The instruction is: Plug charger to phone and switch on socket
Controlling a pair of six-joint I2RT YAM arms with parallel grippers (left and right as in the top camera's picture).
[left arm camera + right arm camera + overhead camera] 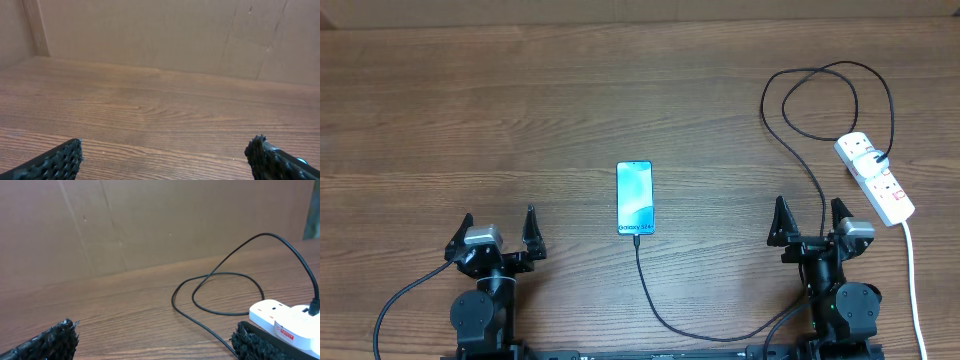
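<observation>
The phone (635, 197) lies flat at the table's middle, its light blue screen up. The black charger cable (655, 305) meets the phone's near edge, runs along the front, loops at the back right and ends in a plug in the socket (876, 177), a white power strip at the right. The cable (220, 275) and the socket (285, 320) also show in the right wrist view. My left gripper (500, 232) is open and empty at the front left. My right gripper (811, 222) is open and empty, just left of the socket.
The socket's thick white cord (912, 280) runs down the right side toward the front edge. A brown cardboard wall (150, 35) stands along the back of the wooden table (470, 120).
</observation>
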